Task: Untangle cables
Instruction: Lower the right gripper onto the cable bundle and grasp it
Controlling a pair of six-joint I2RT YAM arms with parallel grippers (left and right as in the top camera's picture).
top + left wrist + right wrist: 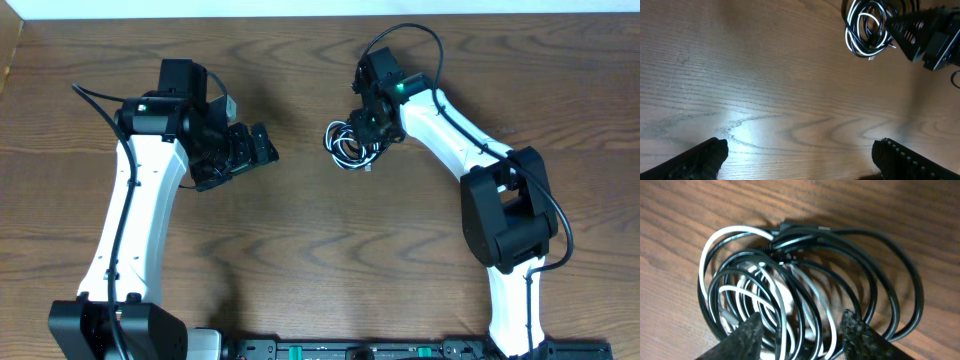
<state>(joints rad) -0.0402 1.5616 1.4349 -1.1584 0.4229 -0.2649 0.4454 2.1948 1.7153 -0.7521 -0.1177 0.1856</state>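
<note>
The cables (345, 143) lie in one tangled coil of black and white loops on the wooden table (300, 230), right of centre. In the right wrist view the cables (805, 275) fill the frame, with a small plug near the top. My right gripper (802, 315) is down on the coil, its fingers astride several black and white strands, with gaps still showing between pads and strands. My left gripper (250, 150) hovers wide open to the left of the coil, holding nothing. Its own view shows bare wood between the fingers (705, 155), with the cables (867, 29) far off.
Thick black wires run along both arms, one arching over the right wrist (410, 35). A black rail (380, 350) runs along the table's near edge between the arm bases. The table's far edge is pale.
</note>
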